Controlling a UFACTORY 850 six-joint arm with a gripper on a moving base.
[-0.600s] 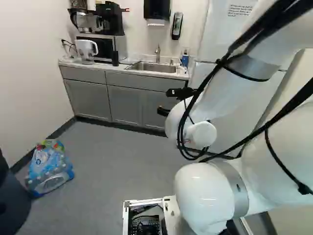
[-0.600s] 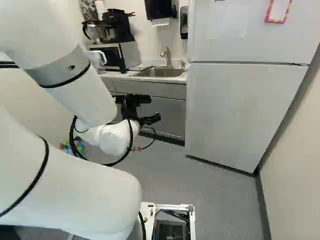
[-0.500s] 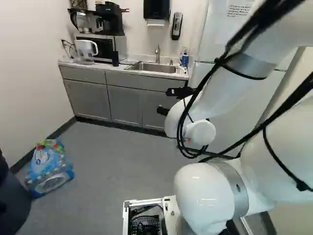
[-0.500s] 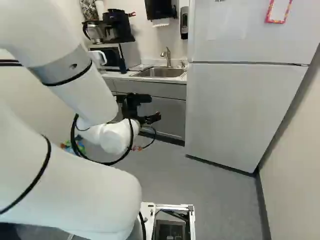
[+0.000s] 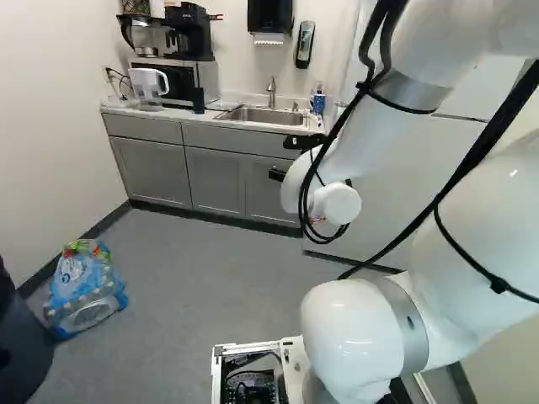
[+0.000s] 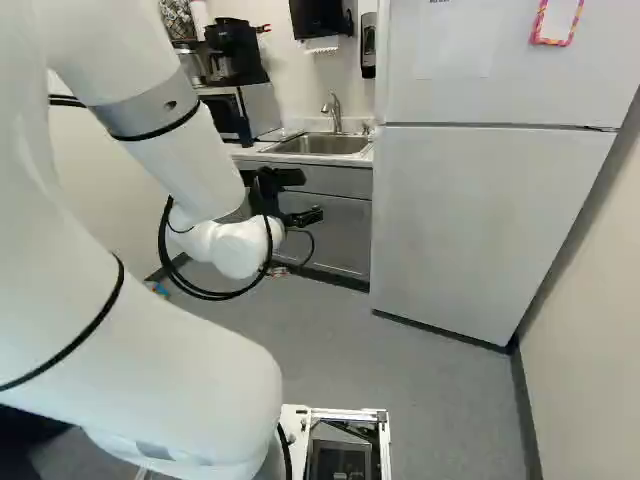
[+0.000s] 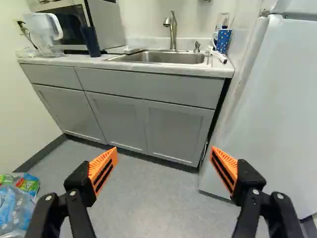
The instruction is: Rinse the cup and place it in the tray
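My gripper [image 6: 312, 196] hangs in front of the grey cabinets in the right base view. In the wrist view the gripper [image 7: 164, 154] stands wide open, with only floor and cabinet seen between its orange pads. A blue cup with white dots [image 7: 223, 40] stands on the counter, right of the sink [image 7: 161, 57], far ahead of the gripper. In the left base view that blue cup [image 5: 317, 103] shows small beside the sink. A white object [image 7: 219, 56] lies in front of the cup; whether it belongs to a tray I cannot tell.
A faucet [image 7: 172, 30] rises behind the sink. On the counter's other side stand a white pitcher [image 5: 148, 87], a microwave and a coffee maker [image 5: 189, 32]. A tall white fridge [image 6: 480, 220] is on the right. Packed bottles [image 5: 84, 290] lie on the floor.
The arm has shifted: in the left base view its wrist and gripper are a little higher and farther left, in the right base view slightly higher. The base has stayed put.
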